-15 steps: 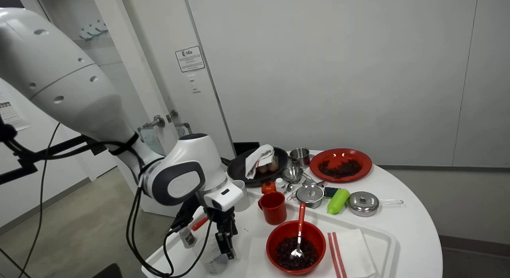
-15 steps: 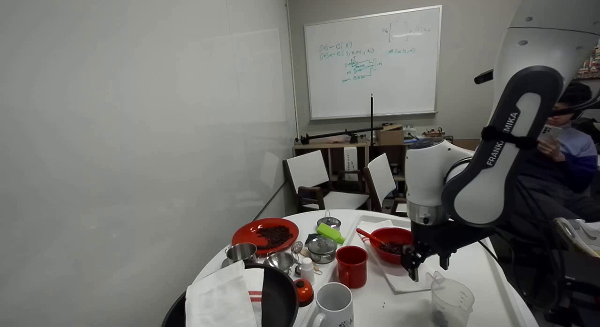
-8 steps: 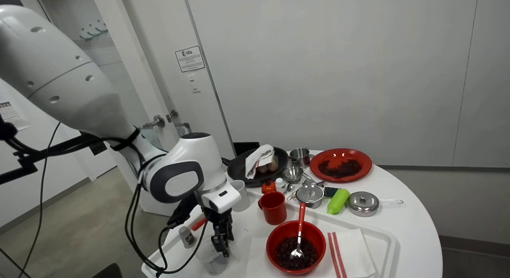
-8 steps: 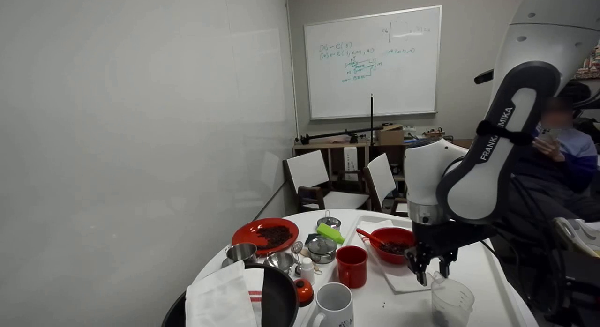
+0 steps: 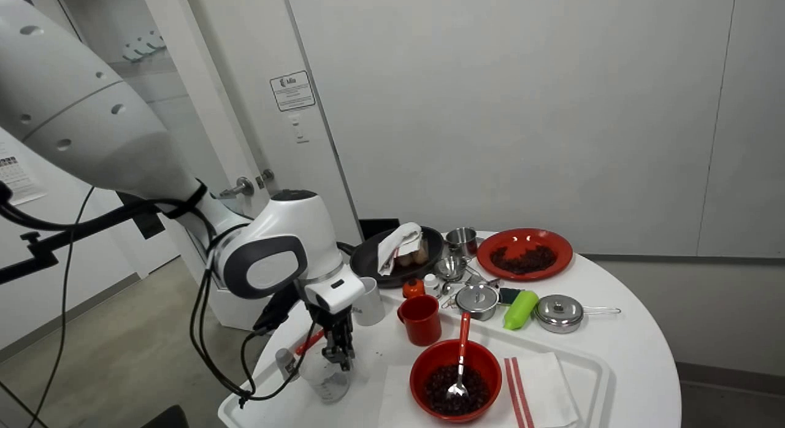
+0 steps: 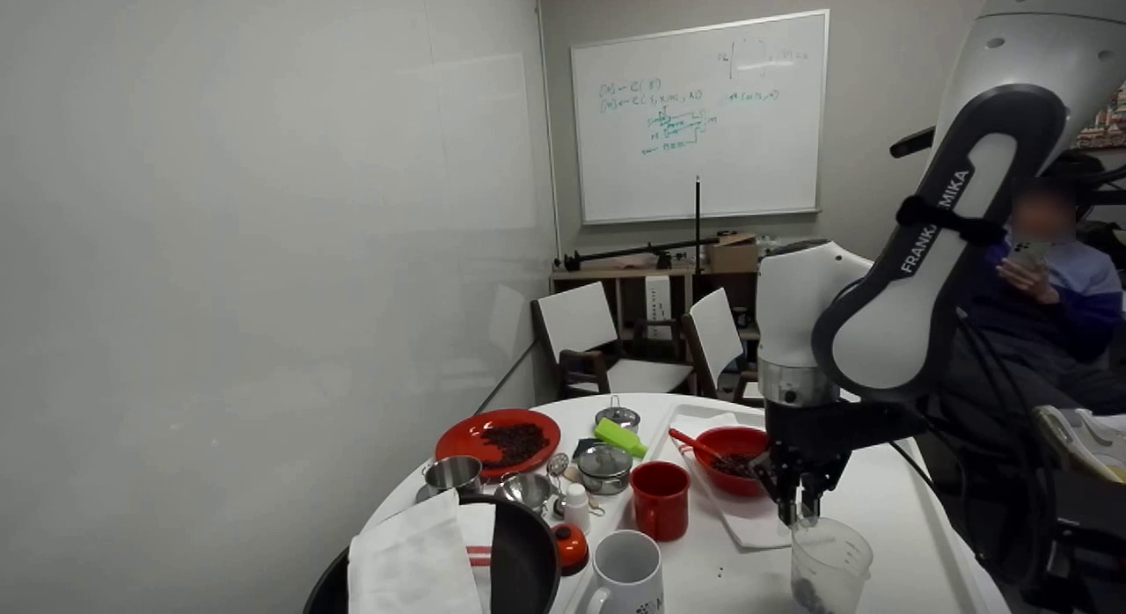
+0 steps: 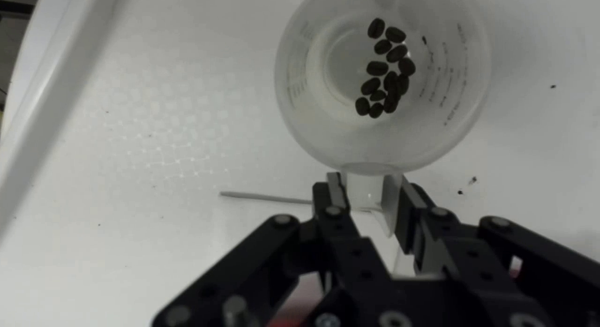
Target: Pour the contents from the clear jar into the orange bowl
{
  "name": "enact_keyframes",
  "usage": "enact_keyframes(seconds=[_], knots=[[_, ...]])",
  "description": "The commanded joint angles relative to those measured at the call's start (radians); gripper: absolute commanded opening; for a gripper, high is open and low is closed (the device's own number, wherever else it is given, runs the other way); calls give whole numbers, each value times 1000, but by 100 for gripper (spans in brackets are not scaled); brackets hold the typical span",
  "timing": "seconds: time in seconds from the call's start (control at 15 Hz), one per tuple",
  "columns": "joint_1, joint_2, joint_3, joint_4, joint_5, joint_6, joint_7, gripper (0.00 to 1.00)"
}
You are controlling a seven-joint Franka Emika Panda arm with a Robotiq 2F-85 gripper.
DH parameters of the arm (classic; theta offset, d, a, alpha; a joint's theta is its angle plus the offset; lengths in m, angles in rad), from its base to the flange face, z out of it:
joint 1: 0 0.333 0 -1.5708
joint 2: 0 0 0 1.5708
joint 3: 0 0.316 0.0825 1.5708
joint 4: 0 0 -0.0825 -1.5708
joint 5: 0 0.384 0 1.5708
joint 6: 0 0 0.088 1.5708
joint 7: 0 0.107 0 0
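Clear jar (image 6: 842, 557) is on or just over the tray (image 5: 582, 379) on the worktop (image 5: 641, 366), near the orange bowl (image 5: 421, 379) (reads more red here), a gap between; can't tell if its base touches the tray. Jaws are narrow, w/ the jar's handle (image 7: 365, 190) pinched between them as far as the wrist view shows. Jar looks upright or nearly so; a small bunch of dark beans (image 7: 377, 68) lies in the bottom, off to one side. My read on handling: thin see-through plastic prob., so v. light even w/ that load, fairly stiff but body might bow if squeezed, a bit slick, low break risk. Handle's the right spot: slim, fits the jaws, leaves the wide mouth free. Downside: weight is off to one side of the hold, so jar could pivot or slip when tipped; a deep, firm pinch is best. Handle also seems to be on the bowl side, so the pour prob. needs a sideways roll rather than a straight fwd tip. Stage, I'd say: grasp made, pour not yet begun. Next: lift, carry over bowl, tilt slowly b/c dry beans tend to go all at once & bounce, & mind the spoon (image 5: 462, 354) sticking up past the bowl's rim
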Motion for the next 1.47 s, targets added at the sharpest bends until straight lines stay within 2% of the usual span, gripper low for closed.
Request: enact_keyframes(seconds=[0.0,0.2,0.33,0.67,0.93,1.4], knots=[[-42,-131,70,-38,72,-40,-77,11],[-39,-235,89,-49,52,-83,-106,11],[-22,-290,63,-43,-82,-125,-40,11],[-80,-374,85,-11,-330,-186,47,11],[-115,-351,102,32,-315,-209,10,11],[-138,-226,89,115,-266,-217,-90,11]])
